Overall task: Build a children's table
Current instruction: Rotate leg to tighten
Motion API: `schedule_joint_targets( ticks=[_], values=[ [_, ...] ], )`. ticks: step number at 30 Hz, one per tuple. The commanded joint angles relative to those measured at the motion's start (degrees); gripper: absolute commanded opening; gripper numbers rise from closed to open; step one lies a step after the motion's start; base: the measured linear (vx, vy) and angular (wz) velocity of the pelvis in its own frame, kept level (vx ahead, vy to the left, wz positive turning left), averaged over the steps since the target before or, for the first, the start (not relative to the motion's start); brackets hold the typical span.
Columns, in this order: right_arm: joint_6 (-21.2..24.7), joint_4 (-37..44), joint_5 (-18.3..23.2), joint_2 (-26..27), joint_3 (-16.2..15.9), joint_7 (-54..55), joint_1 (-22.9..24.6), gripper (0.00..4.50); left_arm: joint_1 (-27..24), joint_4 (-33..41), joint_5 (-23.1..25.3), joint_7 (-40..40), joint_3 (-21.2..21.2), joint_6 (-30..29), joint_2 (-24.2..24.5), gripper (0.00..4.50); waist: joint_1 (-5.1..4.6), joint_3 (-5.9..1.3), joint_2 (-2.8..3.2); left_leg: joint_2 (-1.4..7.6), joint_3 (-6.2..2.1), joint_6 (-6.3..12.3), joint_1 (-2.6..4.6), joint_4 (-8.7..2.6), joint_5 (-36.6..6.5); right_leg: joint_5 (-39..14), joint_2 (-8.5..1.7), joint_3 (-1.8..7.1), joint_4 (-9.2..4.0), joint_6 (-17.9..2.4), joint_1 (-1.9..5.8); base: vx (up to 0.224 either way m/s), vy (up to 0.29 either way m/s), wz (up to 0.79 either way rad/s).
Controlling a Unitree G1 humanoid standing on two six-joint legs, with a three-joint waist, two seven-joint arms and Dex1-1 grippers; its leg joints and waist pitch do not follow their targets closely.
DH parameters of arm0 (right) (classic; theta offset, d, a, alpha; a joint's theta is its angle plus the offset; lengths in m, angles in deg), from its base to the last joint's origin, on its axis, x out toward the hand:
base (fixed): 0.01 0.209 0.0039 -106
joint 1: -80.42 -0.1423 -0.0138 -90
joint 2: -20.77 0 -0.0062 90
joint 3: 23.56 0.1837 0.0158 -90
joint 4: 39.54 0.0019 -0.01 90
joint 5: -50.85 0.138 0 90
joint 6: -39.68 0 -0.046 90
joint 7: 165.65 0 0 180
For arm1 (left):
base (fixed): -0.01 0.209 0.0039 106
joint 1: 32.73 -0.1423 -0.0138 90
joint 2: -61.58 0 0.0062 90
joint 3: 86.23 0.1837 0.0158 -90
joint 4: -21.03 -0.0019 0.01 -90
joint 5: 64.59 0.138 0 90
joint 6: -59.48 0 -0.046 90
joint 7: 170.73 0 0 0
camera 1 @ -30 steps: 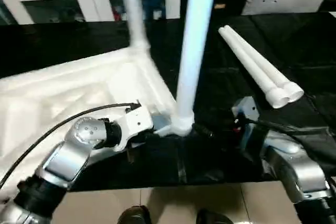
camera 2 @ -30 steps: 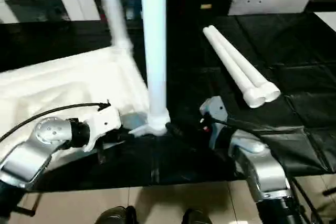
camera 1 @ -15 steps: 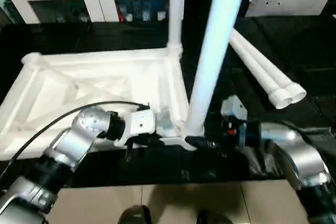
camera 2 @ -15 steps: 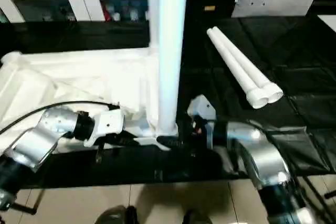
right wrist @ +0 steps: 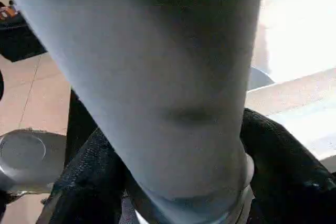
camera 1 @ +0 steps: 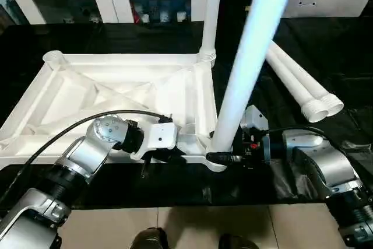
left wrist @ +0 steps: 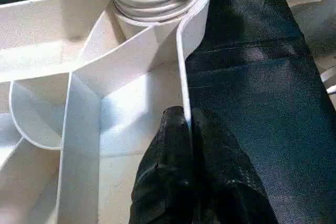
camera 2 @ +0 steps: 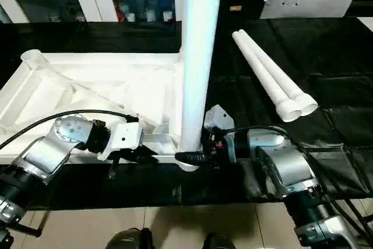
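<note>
While corner socket (camera 1: 214, 154) holds leg (camera 1: 247, 68) upright

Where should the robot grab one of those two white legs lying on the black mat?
Probably mid-shaft, from above. The two loose legs lie flat, side by side and touching, on the black mat, so fingers can't slip between them; the outer one looks easier. The threaded ends flare wider.
</note>
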Motion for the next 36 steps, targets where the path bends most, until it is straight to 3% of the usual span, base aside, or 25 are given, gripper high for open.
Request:
schedule_joint_targets(
  ticks=[1,8,12,15,16,17,19,20,23,25,26,28,29,30,34,35,36],
  values=[
    [-0.12,-0.59,-0.62,-0.77,-1.14,-1.5,-0.32,2.77,0.71,-0.51,2.2,-1.33,1.6,1.56,0.21,0.0,-0.36,-3.52,-0.49,3.45,-1.25,1.44,1.21,-4.16,-21.6,-26.28,-3.7,2.77,-4.36,-11.11,1.85,0.0,0.0,0.0],
    [0.76,-1.65,-0.56,-0.72,-1.87,-2.61,-0.99,2.72,0.87,-1.59,1.96,-1.46,1.02,1.77,0.18,0.0,-0.37,-3.3,-0.48,3.47,-1.3,1.25,1.24,-4.27,-22.22,-27.24,-3.79,2.84,-4.52,-10.77,1.73,0.0,0.0,0.0],
    [3.98,0.2,0.72,0.16,-0.92,-0.88,0.63,2.72,0.31,0.03,0.43,0.84,-0.92,-2.36,-0.57,0.0,-0.29,-3.15,-0.38,3.56,-1.35,1.3,1.18,-4.43,-22.11,-26.29,-3.71,2.88,-4.44,-11.09,1.72,0.0,0.0,0.0],
    [7.38,3.99,0.56,4.31,1.52,9.42,4.76,2.72,-0.5,5.47,-1.78,10.01,-5.97,-15.16,-3.76,0.0,-0.36,-2.94,-0.22,3.64,-1.35,0.49,1.34,-4.62,-23.44,-26.5,-3.69,2.99,-4.47,-11.43,1.39,0.0,0.0,0.0],
    [7.59,4.21,0.51,4.68,1.68,10.25,5.0,2.72,-0.59,5.91,-2.03,10.58,-6.34,-16.04,-4.02,0.0,-0.51,-2.81,-0.18,3.61,-1.52,0.12,1.12,-4.72,-23.63,-26.97,-3.83,2.92,-4.36,-11.36,1.53,0.0,0.0,0.0],
    [8.62,4.66,-0.1,7.86,2.93,16.22,6.14,2.72,-0.71,8.02,-2.06,14.93,-8.0,-20.38,-6.15,0.0,-0.74,-2.73,-0.27,3.37,-1.63,-0.17,1.04,-4.78,-24.45,-29.58,-3.82,2.76,-4.65,-10.36,1.51,0.0,0.0,0.0],
    [9.04,4.68,-0.57,10.19,3.74,20.21,6.8,2.72,-0.73,9.3,-1.86,17.99,-9.0,-23.36,-7.86,0.0,-1.23,-2.49,-0.5,3.09,-1.91,-0.83,1.13,-4.75,-25.88,-34.51,-3.94,2.57,-5.27,-8.1,1.19,0.0,0.0,0.0],
    [9.66,4.22,-1.38,13.7,4.68,25.77,7.37,2.72,-0.76,10.66,-1.28,22.75,-10.44,-27.36,-10.82,0.0,-1.46,-2.36,-0.49,3.02,-2.07,-1.03,0.97,-4.82,-26.03,-35.4,-3.98,2.45,-5.32,-7.54,1.29,0.0,0.0,0.0],
    [9.34,1.72,-3.12,19.17,5.82,33.93,6.63,2.72,-0.55,11.34,0.35,29.14,-11.56,-31.29,-15.51,0.0,-2.51,-2.18,-0.79,2.64,-2.1,-0.66,1.06,-4.63,-26.25,-38.28,-3.93,2.25,-6.08,-5.73,0.79,0.0,0.0,0.0],
    [9.38,-0.22,-3.77,21.82,6.72,38.11,5.52,2.72,-0.14,11.18,1.07,32.26,-12.12,-32.76,-17.9,0.0,-2.84,-2.35,-0.7,2.61,-2.05,-0.21,0.92,-4.61,-25.29,-37.46,-3.83,2.29,-6.18,-5.31,0.77,0.0,0.0,0.0],
    [9.71,-2.59,-4.45,25.55,8.26,43.96,3.9,2.72,0.39,11.54,2.57,36.65,-12.6,-35.3,-21.08,0.0,-3.38,-2.32,-0.96,2.6,-1.94,-0.15,0.67,-4.62,-24.47,-36.42,-3.72,2.34,-6.08,-5.76,0.68,0.0,0.0,0.0],
    [9.62,-4.74,-5.18,28.26,9.26,48.36,2.27,2.72,0.89,11.8,3.52,39.54,-12.4,-37.03,-23.07,0.0,-3.48,-2.56,-1.07,2.61,-2.03,0.2,0.38,-4.62,-23.26,-35.07,-3.67,2.24,-6.01,-5.57,0.87,0.0,0.0,0.0],
    [9.4,-5.76,-5.52,29.11,9.48,49.83,1.55,2.72,1.1,11.7,3.71,40.29,-12.21,-37.35,-23.68,0.0,-3.59,-2.42,-0.79,2.6,-2.0,0.41,0.19,-4.74,-23.31,-34.18,-3.54,2.23,-5.93,-5.56,0.75,0.0,0.0,0.0],
    [9.3,-7.01,-5.78,30.3,10.1,51.59,0.78,2.72,1.3,11.83,4.63,40.93,-11.51,-37.4,-23.72,0.0,-3.7,-2.5,-1.07,2.57,-1.9,0.56,0.28,-4.7,-23.76,-33.89,-3.52,2.25,-6.02,-5.49,0.69,0.0,0.0,0.0],
    [7.76,-9.54,-6.52,32.1,11.67,54.35,-0.14,2.72,1.14,12.65,6.37,39.74,-9.12,-36.94,-21.64,0.0,-3.59,-2.59,-0.88,2.65,-1.75,0.86,0.4,-4.8,-23.34,-31.83,-3.53,2.44,-6.0,-5.33,0.54,0.0,0.0,0.0],
    [7.43,-9.77,-6.6,32.16,11.75,54.18,-0.16,3.28,0.9,12.95,6.46,39.22,-8.75,-37.01,-21.0,0.0,-3.51,-2.74,-1.04,2.71,-1.72,1.0,0.14,-4.94,-22.25,-29.71,-3.48,2.49,-5.72,-5.63,0.86,0.0,0.0,0.0],
    [7.32,-9.78,-6.64,32.17,11.8,54.13,-0.15,3.28,0.78,13.07,6.55,39.02,-8.63,-36.93,-20.69,0.0,-3.46,-2.72,-0.97,2.76,-1.71,1.04,0.07,-4.99,-21.81,-28.63,-3.44,2.52,-5.58,-5.88,0.89,0.0,0.0,0.0]
  ],
)
